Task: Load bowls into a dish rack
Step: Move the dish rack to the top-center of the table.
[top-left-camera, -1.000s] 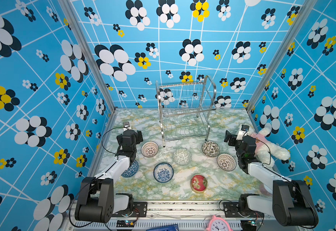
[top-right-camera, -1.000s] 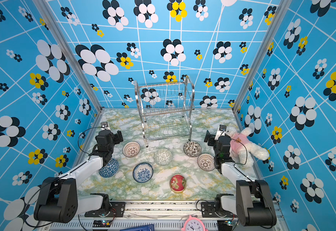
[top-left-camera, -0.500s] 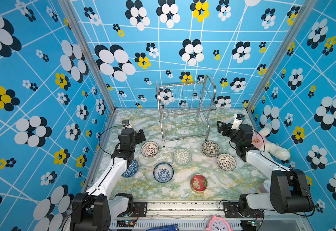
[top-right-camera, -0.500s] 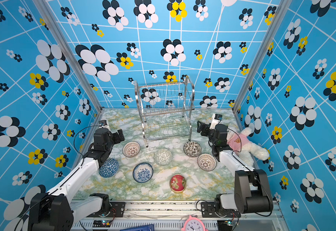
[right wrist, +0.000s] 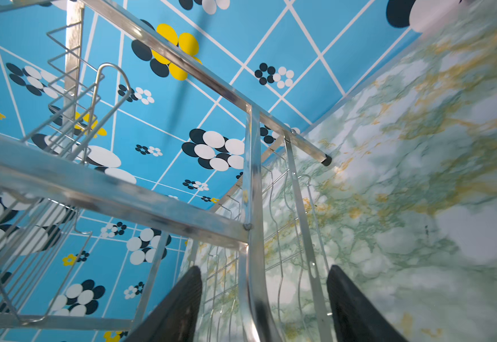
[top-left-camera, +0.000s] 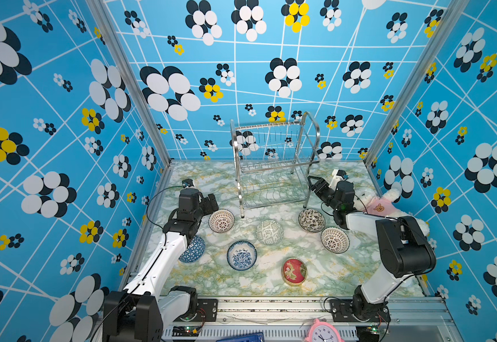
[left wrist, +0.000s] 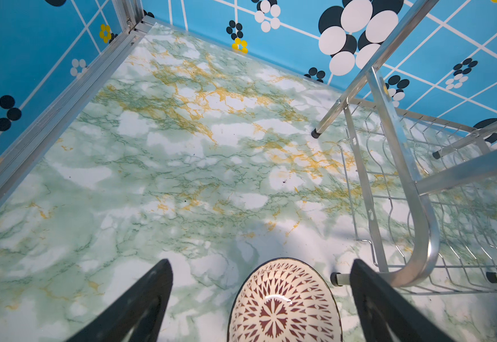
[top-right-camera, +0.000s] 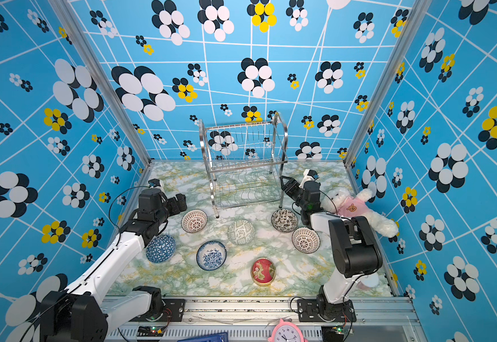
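Note:
Several patterned bowls lie on the marble table in both top views. My left gripper hangs open just behind the red-patterned bowl. In the left wrist view that bowl sits between the spread fingers without touching them. The empty steel dish rack stands at the back. My right gripper is open astride the rack's front right leg, with gaps on both sides. A black-leaf bowl lies just below it.
A green bowl lies upside down in the middle. A blue floral bowl and a flat red tin are nearer the front. A blue triangle bowl peeks from under the left arm. A plush toy leans at the right wall.
The right arm has reached toward the rack's front right leg, and its fingers have narrowed. The left arm has barely moved, and its gripper is still just behind the red-patterned bowl.

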{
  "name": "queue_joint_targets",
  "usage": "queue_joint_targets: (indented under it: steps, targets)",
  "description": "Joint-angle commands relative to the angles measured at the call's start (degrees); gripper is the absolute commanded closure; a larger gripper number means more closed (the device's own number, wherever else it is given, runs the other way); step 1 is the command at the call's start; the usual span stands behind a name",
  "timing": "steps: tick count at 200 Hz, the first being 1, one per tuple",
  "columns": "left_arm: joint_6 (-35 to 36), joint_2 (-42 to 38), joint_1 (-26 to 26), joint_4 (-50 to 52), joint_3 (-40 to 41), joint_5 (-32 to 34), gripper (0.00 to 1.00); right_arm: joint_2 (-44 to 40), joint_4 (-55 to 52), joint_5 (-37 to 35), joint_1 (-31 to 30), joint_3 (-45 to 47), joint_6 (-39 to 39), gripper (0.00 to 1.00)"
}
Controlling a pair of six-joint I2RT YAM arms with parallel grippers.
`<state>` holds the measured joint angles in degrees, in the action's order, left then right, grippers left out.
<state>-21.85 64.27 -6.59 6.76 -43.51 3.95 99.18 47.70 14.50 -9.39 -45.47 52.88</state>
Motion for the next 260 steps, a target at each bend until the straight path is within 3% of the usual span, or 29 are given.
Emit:
queue_joint_targets:
  steps: [1,37,89,188,260]
  targets:
    - [-0.93,-0.83,-0.27,3.14,-2.61,-1.73,0.05,1.67,10.51,0.35,-1.25,0.31,8.84,0.35]
    - [-0.04,-0.53,-0.04,3.25,-3.08,-1.91,0.05,3.38,17.99,-3.97,-4.43,3.7,15.95,0.44]
    - [-0.83,0.16,0.53,3.87,-3.08,-2.21,0.05,1.37,19.74,-9.65,-9.58,6.92,16.82,0.46]
    - [-1.18,2.08,0.53,5.39,-3.73,-2.53,0.06,-5.36,13.91,-15.5,-13.73,9.29,10.12,0.45]
    - [-1.35,2.65,-0.97,9.9,-5.86,-1.74,0.08,-17.18,0.34,-18.99,-16.6,12.86,-2.63,0.43]
